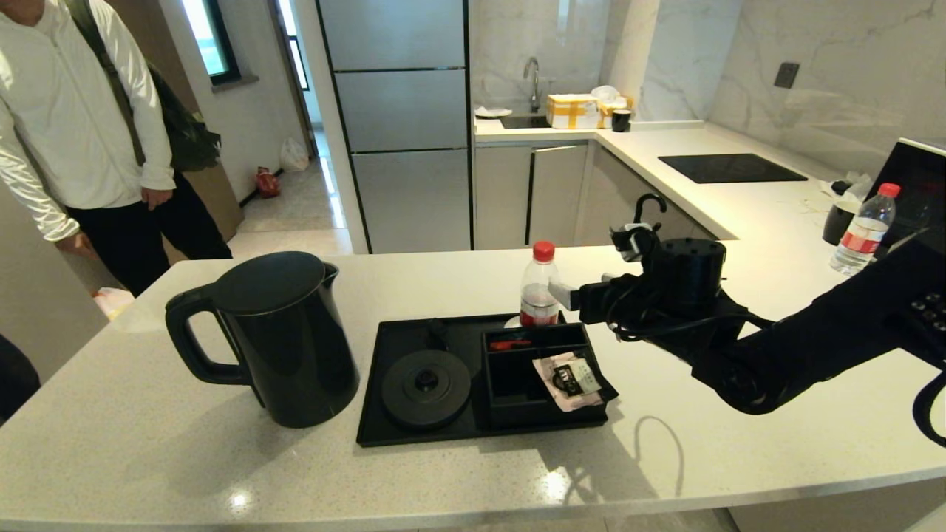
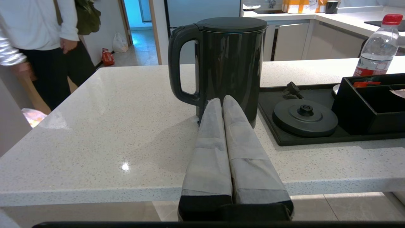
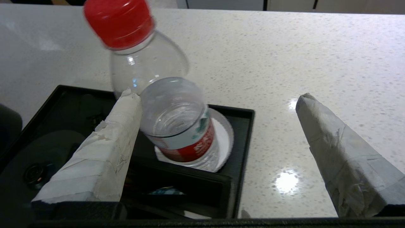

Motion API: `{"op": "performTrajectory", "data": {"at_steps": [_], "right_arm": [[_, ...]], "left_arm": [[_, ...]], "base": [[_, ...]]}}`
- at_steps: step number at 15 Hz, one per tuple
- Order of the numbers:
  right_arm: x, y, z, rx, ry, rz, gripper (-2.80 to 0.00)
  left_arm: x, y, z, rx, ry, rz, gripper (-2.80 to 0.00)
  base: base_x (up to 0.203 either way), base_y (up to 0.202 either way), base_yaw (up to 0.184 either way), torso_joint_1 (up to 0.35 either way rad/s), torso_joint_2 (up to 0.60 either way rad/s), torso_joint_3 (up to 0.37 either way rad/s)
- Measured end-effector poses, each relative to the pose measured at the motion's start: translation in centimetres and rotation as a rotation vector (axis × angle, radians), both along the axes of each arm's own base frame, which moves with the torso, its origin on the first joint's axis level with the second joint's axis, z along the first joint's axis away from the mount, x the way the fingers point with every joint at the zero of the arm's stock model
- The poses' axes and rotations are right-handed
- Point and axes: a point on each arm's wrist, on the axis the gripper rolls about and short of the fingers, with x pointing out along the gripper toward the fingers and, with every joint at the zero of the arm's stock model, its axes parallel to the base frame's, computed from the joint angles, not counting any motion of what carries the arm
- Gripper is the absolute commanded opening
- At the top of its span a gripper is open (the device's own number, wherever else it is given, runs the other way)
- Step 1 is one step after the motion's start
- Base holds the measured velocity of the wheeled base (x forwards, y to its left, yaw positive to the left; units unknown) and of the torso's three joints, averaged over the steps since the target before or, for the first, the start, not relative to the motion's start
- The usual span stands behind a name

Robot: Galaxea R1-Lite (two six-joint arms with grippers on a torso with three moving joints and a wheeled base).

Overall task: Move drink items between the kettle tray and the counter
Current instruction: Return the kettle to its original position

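Note:
The black kettle (image 1: 281,340) (image 2: 231,63) stands on the counter (image 1: 222,473), left of the kettle tray (image 1: 384,399), whose round base (image 1: 426,388) is bare. A clear bottle with a red cap (image 1: 539,288) (image 3: 171,120) stands on a white coaster in the tray's far right corner. My right gripper (image 1: 567,294) (image 3: 215,96) is open just right of the bottle at mid height. One finger (image 3: 110,139) lies against its side; the other is well apart. My left gripper (image 2: 221,100) is shut and empty, well above the counter's near edge, pointing at the kettle. The head view does not show it.
A pink sachet (image 1: 573,378) lies in a tray compartment. A second red-capped bottle (image 1: 863,229) and a dark cup (image 1: 839,222) stand far right. The black hob (image 1: 728,168) is behind. A person (image 1: 81,133) stands beyond the counter's left end.

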Motion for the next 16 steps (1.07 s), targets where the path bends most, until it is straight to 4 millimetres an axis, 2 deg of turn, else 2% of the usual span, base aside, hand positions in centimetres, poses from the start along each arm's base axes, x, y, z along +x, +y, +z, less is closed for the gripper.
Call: {"op": "performTrajectory", "data": {"at_steps": [3, 5, 6, 9, 11, 14, 16], "right_arm": [[-0.8, -0.6, 0.6, 0.013, -0.006, -0.008, 0.00], [-1.0, -2.4, 1.8, 0.027, -0.016, -0.054, 0.00], [-1.1, -3.6, 2.6, 0.029, -0.020, -0.082, -2.80], [-2.2, -7.1, 5.6, 0.021, -0.011, -0.167, -2.80], [-3.8, -9.1, 7.4, 0.010, 0.005, -0.235, -2.80], [-7.3, -11.8, 9.7, -0.032, 0.032, -0.446, -2.80], [-10.4, -13.5, 11.4, -0.050, 0.030, -0.577, -2.80]], "left_arm": [[0.0, 0.0, 0.0, 0.000, 0.000, 0.000, -2.80], [0.0, 0.0, 0.0, 0.000, 0.000, 0.000, -2.80], [0.0, 0.0, 0.0, 0.000, 0.000, 0.000, -2.80], [0.0, 0.0, 0.0, 0.000, 0.000, 0.000, -2.80], [0.0, 0.0, 0.0, 0.000, 0.000, 0.001, -2.80], [0.0, 0.0, 0.0, 0.000, 0.000, 0.000, -2.80], [0.0, 0.0, 0.0, 0.000, 0.000, 0.000, -2.80]], "base": [[0.000, 0.000, 0.000, 0.000, 0.00, 0.000], [0.000, 0.000, 0.000, 0.000, 0.00, 0.000], [0.000, 0.000, 0.000, 0.000, 0.00, 0.000], [0.000, 0.000, 0.000, 0.000, 0.00, 0.000], [0.000, 0.000, 0.000, 0.000, 0.00, 0.000], [0.000, 0.000, 0.000, 0.000, 0.00, 0.000], [0.000, 0.000, 0.000, 0.000, 0.00, 0.000]]}}
